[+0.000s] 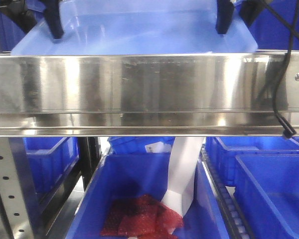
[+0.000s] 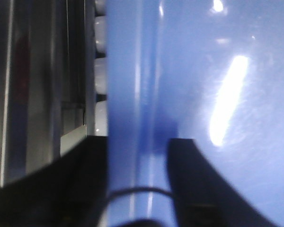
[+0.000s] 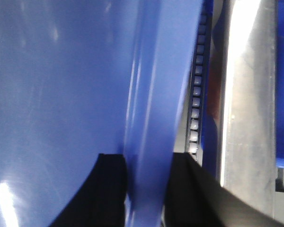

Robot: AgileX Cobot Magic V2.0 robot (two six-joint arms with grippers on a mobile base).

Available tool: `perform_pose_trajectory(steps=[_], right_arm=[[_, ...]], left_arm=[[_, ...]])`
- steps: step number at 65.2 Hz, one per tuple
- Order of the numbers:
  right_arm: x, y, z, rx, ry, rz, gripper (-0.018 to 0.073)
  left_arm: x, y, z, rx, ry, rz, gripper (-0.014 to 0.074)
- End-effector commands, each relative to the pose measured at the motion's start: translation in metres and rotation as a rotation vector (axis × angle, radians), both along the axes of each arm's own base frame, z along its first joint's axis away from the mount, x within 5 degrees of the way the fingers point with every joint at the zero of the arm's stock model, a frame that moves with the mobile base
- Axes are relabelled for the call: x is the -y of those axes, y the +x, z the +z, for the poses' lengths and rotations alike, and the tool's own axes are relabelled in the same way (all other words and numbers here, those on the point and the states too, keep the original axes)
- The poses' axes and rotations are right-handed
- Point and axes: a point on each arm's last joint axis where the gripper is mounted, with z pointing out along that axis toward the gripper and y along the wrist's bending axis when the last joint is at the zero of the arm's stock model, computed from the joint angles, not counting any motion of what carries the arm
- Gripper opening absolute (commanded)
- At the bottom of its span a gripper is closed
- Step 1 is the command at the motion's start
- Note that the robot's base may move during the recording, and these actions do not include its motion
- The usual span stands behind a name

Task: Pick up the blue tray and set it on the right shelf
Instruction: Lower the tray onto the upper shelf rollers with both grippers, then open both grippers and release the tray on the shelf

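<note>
The blue tray (image 1: 139,35) sits tilted just above and behind the right shelf's shiny steel front rail (image 1: 149,89). My left gripper (image 1: 55,22) straddles the tray's left rim and my right gripper (image 1: 224,17) straddles its right rim. In the left wrist view the left gripper (image 2: 137,189) has one black finger on each side of the tray's wall (image 2: 203,71). In the right wrist view the right gripper (image 3: 149,189) clamps the tray's rim (image 3: 61,71) the same way. I cannot tell whether the tray's bottom rests on the shelf.
Deep darker-blue bins (image 1: 269,189) fill the level below; the middle one holds red material (image 1: 139,219) and a white strip (image 1: 184,169). A black cable (image 1: 281,74) hangs over the rail at right. A grey perforated upright (image 1: 7,189) stands lower left. Roller tracks (image 3: 196,94) run beside the tray.
</note>
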Motion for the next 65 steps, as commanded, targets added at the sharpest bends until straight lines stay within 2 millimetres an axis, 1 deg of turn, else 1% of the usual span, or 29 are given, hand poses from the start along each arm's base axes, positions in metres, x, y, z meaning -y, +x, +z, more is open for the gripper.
perform_pose_trajectory(steps=[1,5,7,11,18,22,26,30,32,36,40,41,47,51,57,59,60,61,62,65], right_arm=[[0.009,-0.003,0.031,0.133,0.008,0.003,0.0503],[0.011,-0.003,0.032,0.135,0.009,-0.003,0.0630],[0.012,-0.002,0.032,0.135,0.009,-0.004,0.0650],[0.012,-0.003,0.033,0.138,0.010,-0.005,0.0627],[0.013,-0.006,0.039,0.152,0.015,-0.005,0.0622],[0.015,-0.011,0.045,0.168,0.020,-0.006,0.0621],[0.015,-0.017,0.053,0.181,0.025,-0.002,0.0606],[0.017,-0.026,0.064,0.202,0.033,0.000,0.0550],[0.019,-0.030,0.069,0.211,0.036,-0.001,0.0515],[0.022,-0.040,0.080,0.237,0.040,0.006,0.0418],[0.025,-0.049,0.088,0.259,0.038,0.018,0.0321],[0.026,-0.052,0.091,0.266,0.037,0.022,0.0285],[0.031,-0.072,0.101,0.298,0.034,0.042,0.0137],[0.034,-0.085,0.104,0.324,0.036,0.057,0.0062],[0.038,-0.105,0.105,0.374,0.034,0.091,0.0057],[0.039,-0.112,0.102,0.381,0.034,0.104,0.0057],[0.040,-0.117,0.103,0.401,0.039,0.108,0.0057],[0.041,-0.119,0.099,0.400,0.037,0.111,0.0057],[0.043,-0.125,0.101,0.422,0.044,0.112,0.0057],[0.047,-0.136,0.093,0.442,0.050,0.116,0.0057]], left_arm=[[-0.001,-0.007,0.037,0.145,-0.062,-0.006,0.0412],[-0.001,-0.007,0.037,0.152,-0.065,-0.006,0.0500],[0.000,-0.007,0.037,0.156,-0.066,-0.006,0.0533],[-0.001,-0.007,0.037,0.154,-0.065,-0.006,0.0575],[-0.001,-0.009,0.038,0.137,-0.059,-0.007,0.0559],[-0.002,-0.012,0.041,0.128,-0.056,-0.007,0.0558],[-0.005,-0.018,0.049,0.142,-0.061,-0.008,0.0557],[-0.007,-0.025,0.060,0.167,-0.070,-0.008,0.0548],[-0.009,-0.031,0.068,0.190,-0.078,-0.008,0.0535],[-0.013,-0.041,0.082,0.232,-0.093,-0.008,0.0496],[-0.018,-0.054,0.096,0.277,-0.105,-0.013,0.0430],[-0.019,-0.057,0.099,0.289,-0.107,-0.015,0.0412],[-0.027,-0.079,0.112,0.364,-0.118,-0.033,0.0267],[-0.033,-0.094,0.114,0.400,-0.126,-0.033,0.0150],[-0.042,-0.120,0.108,0.446,-0.129,-0.044,-0.0008],[-0.045,-0.127,0.105,0.457,-0.132,-0.043,-0.0047],[-0.047,-0.133,0.102,0.466,-0.135,-0.042,-0.0056],[-0.048,-0.136,0.100,0.472,-0.137,-0.042,-0.0048],[-0.050,-0.142,0.097,0.482,-0.141,-0.041,-0.0040],[-0.055,-0.155,0.090,0.511,-0.151,-0.038,-0.0043]])
